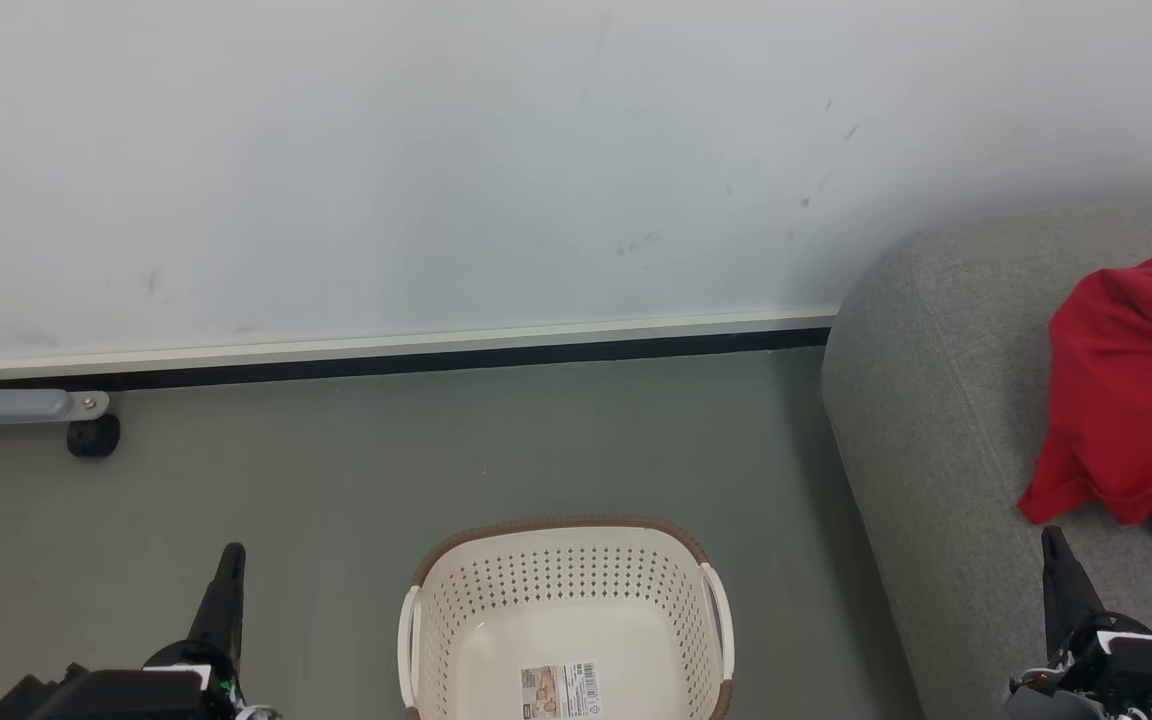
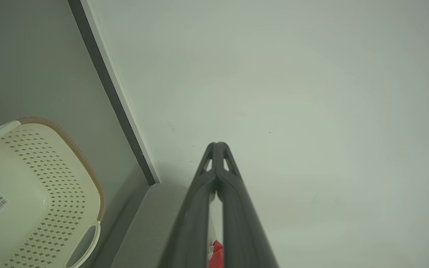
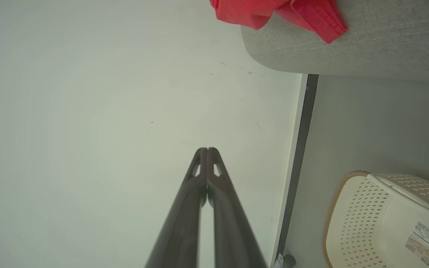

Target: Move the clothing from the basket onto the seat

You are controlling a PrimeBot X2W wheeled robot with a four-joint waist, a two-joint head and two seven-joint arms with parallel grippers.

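The red clothing [image 1: 1131, 395] lies bunched on the grey seat [image 1: 946, 430] at the right, a white trim strip showing at its top. On the floor at bottom centre stands the cream basket [image 1: 566, 585], holding nothing but the barcode label on its bottom. My left gripper [image 1: 231, 555] is at the lower left, shut and holding nothing, left of the basket. At the lower right, my right gripper [image 1: 1051, 540] is shut over the seat's front, just below the clothing. The right wrist view shows the clothing [image 3: 274, 13], the seat [image 3: 348, 48] and the basket [image 3: 382, 219].
A white wall [image 1: 436, 170] with a pale and black baseboard runs behind everything. A grey metal leg with a black caster [image 1: 93, 436] stands at the far left by the wall. Grey floor [image 1: 436, 460] lies between the basket and the wall.
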